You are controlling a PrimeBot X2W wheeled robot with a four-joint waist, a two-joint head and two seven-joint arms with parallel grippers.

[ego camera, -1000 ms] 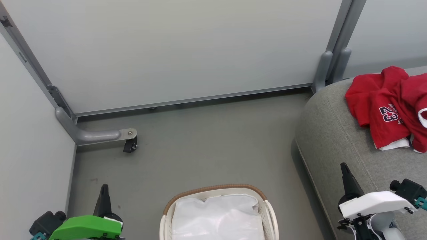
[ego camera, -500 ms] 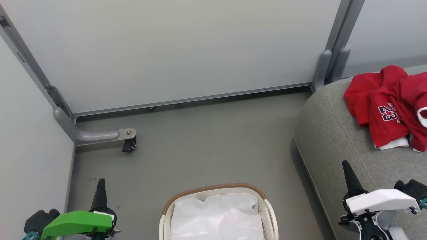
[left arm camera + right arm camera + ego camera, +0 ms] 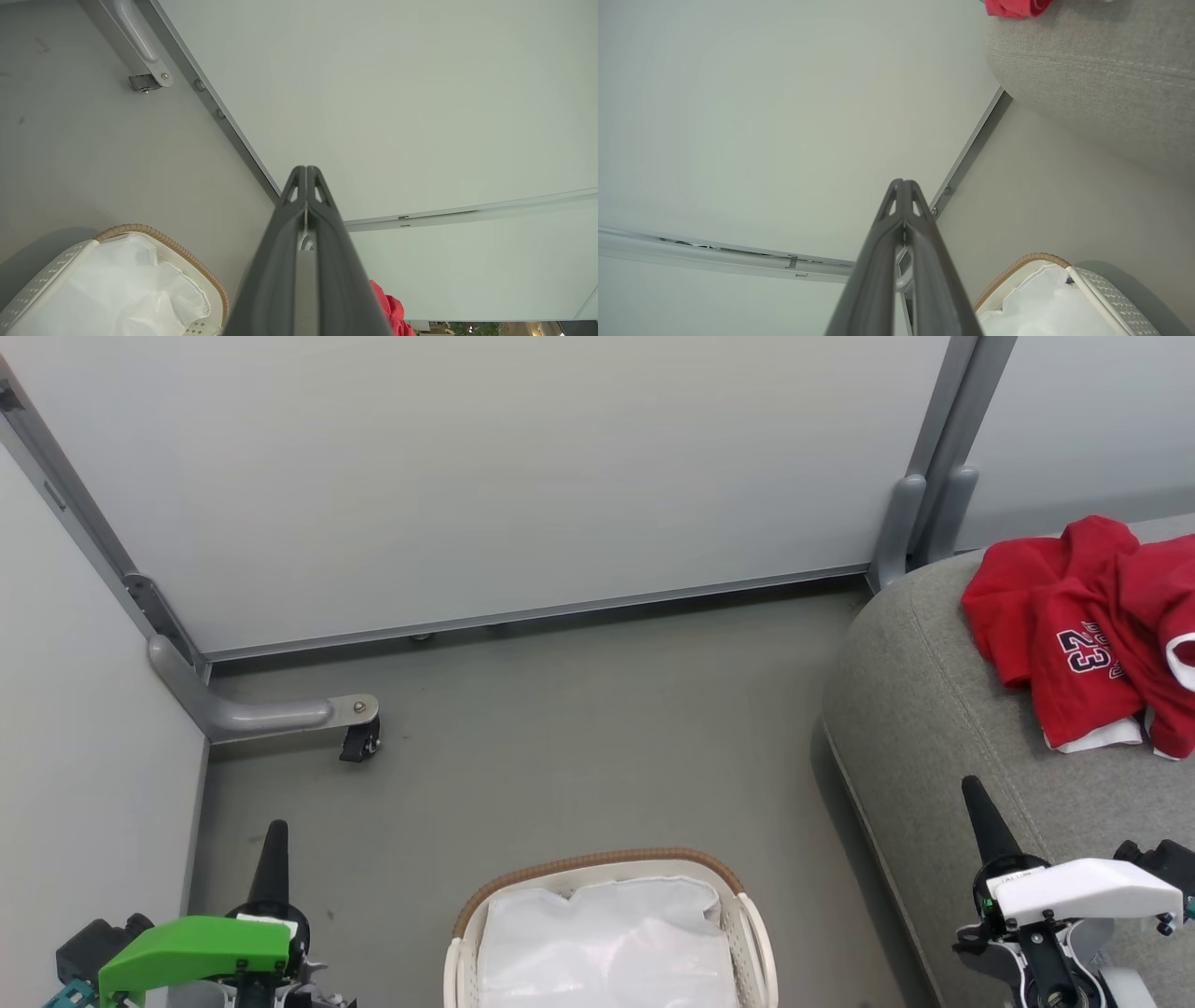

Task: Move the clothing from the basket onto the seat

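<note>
1. Clothing [image 3: 1074, 625] lies bunched on the seat [image 3: 934, 728], near its rounded end, with the garment bearing the number 23 uppermost. That is where the task wants it, so I judge the moving done.
2. On the floor [image 3: 579, 728], the basket [image 3: 597, 861] has a white liner [image 3: 607, 943] across all I can see of its inside. Its near part runs off the bottom of the head view, so I can't vouch for that bit.
3. My left claw [image 3: 275, 835] has its fingers pressed together on nothing. It is held up in the air to the left of the basket, clear of the rim.
4. My right claw [image 3: 978, 803] is likewise closed and empty. It hangs over the seat's front edge, well apart from the garments, I reckon so it won't snag them.
5. Both claws point towards the pale wall panel [image 3: 513, 476], which looks like a rest pose to me.
</note>
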